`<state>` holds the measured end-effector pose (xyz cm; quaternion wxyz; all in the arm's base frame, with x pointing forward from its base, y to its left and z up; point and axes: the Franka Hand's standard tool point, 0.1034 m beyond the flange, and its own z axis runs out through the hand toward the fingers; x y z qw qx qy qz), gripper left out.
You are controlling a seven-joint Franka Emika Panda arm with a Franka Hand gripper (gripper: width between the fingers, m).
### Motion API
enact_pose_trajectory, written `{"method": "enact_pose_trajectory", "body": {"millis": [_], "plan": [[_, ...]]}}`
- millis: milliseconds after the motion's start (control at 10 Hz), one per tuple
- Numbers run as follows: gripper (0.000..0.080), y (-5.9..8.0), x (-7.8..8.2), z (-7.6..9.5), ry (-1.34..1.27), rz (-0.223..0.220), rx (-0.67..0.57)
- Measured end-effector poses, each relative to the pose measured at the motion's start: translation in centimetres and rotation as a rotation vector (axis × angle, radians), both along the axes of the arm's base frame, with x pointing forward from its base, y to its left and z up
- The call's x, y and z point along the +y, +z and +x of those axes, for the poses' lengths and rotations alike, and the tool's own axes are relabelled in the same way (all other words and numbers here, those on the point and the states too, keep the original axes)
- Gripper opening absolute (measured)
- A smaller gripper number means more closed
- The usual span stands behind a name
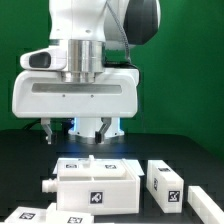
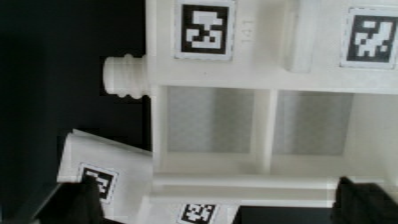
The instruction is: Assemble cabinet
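Item: cabinet (image 1: pixel 95 186) on surface (image 1: pixel 20 168), loose block (image 1: pixel 165 182) beside. Jaws spread above it, holding nothing. Risk I see: descending off-centre, a fingertip (image 1: pixel 47 130) knocks it askew

In the wrist view the cabinet (image 2: pixel 231 120) beneath the claw (image 2: pixel 214 205) runs past the picture's edges, and only the claw's dark fingertips (image 2: pixel 71 200) show; its tags (image 2: pixel 208 28) are blurred.

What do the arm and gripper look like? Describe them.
The arm is glossy white with a black joint band and a grey flange. The gripper has a wide white body with a light grey strip and light grey fingers with black tips.
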<state>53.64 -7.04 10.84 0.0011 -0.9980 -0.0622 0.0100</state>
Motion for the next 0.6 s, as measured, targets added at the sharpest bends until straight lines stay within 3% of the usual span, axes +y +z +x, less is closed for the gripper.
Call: {"method": "enact_pose_trajectory", "body": {"millis": [100, 300, 600], "plan": [[0.0649, 0.0, -0.3, 0.9, -0.005, 0.0, 0.015], [0.0649, 0.4, -0.8, 4.6, 0.049, -0.005, 0.009], [0.0649, 0.2, -0.9, 4.9, 0.065, -0.005, 0.011]]}}
